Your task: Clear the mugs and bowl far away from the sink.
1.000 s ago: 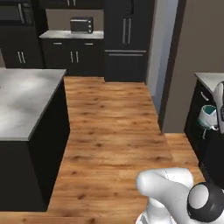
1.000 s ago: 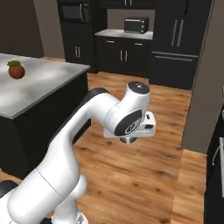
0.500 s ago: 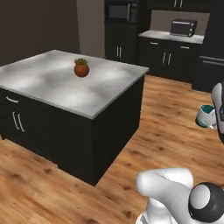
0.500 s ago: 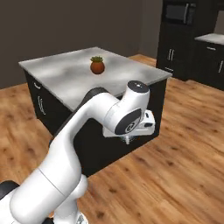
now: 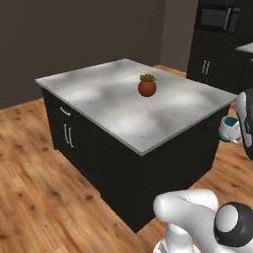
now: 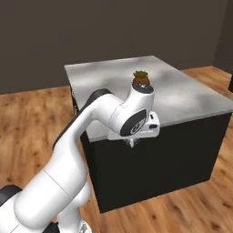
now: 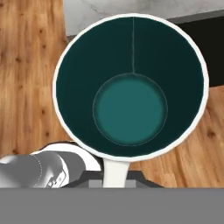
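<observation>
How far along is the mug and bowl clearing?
Done: nothing visibly placed yet. The island counter carries just a plant pot.
In hand: the teal mug is held off the floor beside the island, empty, with its opening toward the hand camera.
Left: set this mug down, probably on the island. The status of the other mug and the bowl cannot be told from these views.

In the middle of your left base view stands a black kitchen island [image 5: 99, 163] with a grey marbled top, and a small terracotta plant pot [image 5: 147, 87] sits upright on it toward the far side. At upper right you see dark cabinets [image 5: 210, 59] and a microwave [image 5: 217, 18]. Wooden flooring [image 5: 34, 197] covers the lower left.
</observation>
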Robot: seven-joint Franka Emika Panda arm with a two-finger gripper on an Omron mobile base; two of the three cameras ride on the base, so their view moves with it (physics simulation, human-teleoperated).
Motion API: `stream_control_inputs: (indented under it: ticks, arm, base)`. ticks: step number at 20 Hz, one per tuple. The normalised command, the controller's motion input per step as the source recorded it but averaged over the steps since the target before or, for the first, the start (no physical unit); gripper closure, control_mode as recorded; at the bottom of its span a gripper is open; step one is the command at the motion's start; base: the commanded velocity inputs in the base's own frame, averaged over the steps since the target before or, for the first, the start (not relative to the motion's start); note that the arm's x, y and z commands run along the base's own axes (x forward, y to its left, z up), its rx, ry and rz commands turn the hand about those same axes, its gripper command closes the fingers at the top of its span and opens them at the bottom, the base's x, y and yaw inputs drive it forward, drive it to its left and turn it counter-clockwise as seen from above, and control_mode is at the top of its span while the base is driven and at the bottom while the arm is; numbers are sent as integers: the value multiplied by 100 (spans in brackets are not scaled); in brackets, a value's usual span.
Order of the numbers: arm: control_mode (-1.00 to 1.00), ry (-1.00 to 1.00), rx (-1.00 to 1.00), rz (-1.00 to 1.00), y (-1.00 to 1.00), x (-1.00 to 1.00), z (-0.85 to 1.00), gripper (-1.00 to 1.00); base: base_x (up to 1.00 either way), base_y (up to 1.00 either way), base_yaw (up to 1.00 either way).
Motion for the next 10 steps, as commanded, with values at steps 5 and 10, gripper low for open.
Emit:
stream_control_inputs:
  ticks: [5, 10]
  arm:
    - [100, 0, 0, 0, 0, 0, 0, 100]
    - [100, 0, 0, 0, 0, 0, 0, 100]
  base:
    - [61, -36, 50]
    - [45, -26, 37]
